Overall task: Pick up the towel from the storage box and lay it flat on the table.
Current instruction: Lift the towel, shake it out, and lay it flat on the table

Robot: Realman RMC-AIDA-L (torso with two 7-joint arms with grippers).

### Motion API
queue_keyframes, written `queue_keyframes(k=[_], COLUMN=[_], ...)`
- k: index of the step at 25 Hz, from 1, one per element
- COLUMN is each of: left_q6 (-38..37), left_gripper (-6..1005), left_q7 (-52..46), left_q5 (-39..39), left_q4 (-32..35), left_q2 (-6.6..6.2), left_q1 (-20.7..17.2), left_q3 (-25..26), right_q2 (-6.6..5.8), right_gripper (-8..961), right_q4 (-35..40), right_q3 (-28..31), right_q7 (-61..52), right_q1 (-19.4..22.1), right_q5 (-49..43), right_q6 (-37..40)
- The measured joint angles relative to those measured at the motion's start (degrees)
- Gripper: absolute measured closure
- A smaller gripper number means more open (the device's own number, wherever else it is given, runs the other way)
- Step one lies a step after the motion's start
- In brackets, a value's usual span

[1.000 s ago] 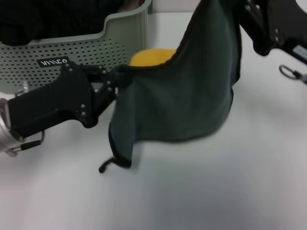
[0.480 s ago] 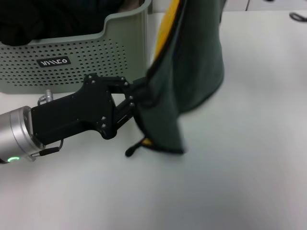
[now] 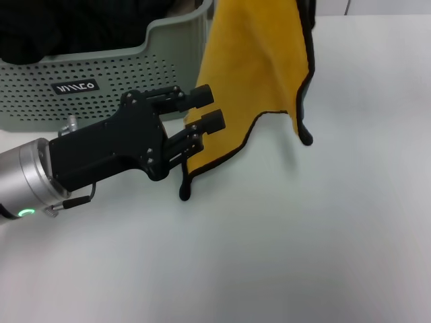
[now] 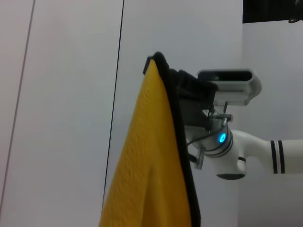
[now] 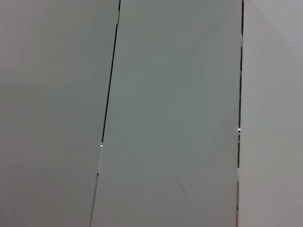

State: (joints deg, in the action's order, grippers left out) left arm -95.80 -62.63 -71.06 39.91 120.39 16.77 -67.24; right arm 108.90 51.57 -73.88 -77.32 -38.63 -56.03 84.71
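Note:
The towel (image 3: 256, 74) hangs from above the head view with its yellow face toward me, black edging along its rim. Its lower corners dangle just over the table (image 3: 303, 235). My left gripper (image 3: 207, 108) is open beside the towel's lower left edge, with nothing between its fingers. In the left wrist view the towel (image 4: 147, 165) hangs from its top corner, and my right gripper (image 4: 169, 78) is shut on that corner. The right gripper is out of the head view. The storage box (image 3: 135, 74) stands at the back left.
A black fabric bundle (image 3: 67, 27) lies inside the storage box. The box's front wall is close behind my left arm (image 3: 101, 151). White tabletop stretches to the front and right of the hanging towel.
My left gripper has let go of the towel and opened. The towel has swung round from its green face to its yellow face and hangs higher.

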Motion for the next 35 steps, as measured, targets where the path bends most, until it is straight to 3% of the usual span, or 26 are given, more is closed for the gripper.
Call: queue_keyframes(k=[4, 21, 25, 35], left_q6=[0.38, 3.25, 4.37, 6.16], left_gripper=[645, 686, 696, 721], left_q7=[0.06, -0.41, -0.22, -0.39], left_q5=[0.01, 0.06, 0.06, 0.66], left_q4=[-1.33, -7.39, -9.94, -10.90], left_q2=[0.05, 0.00, 0.04, -0.05], left_q1=[0.78, 2.39, 3.36, 3.60], left_q3=[-0.10, 0.18, 0.34, 0.38], right_q2=[0.38, 5.75, 6.34, 6.47], right_gripper=[947, 948, 948, 948], right_q4=[2.46, 15.39, 15.72, 15.73], right_q3=[0.96, 1.46, 1.29, 1.11], right_q7=[-0.76, -2.88, -2.80, -2.61], right_q1=[0.36, -0.03, -0.18, -0.40], right_q5=[-0.01, -10.78, -11.84, -11.96], right_q6=[-1.86, -14.01, -14.82, -15.04])
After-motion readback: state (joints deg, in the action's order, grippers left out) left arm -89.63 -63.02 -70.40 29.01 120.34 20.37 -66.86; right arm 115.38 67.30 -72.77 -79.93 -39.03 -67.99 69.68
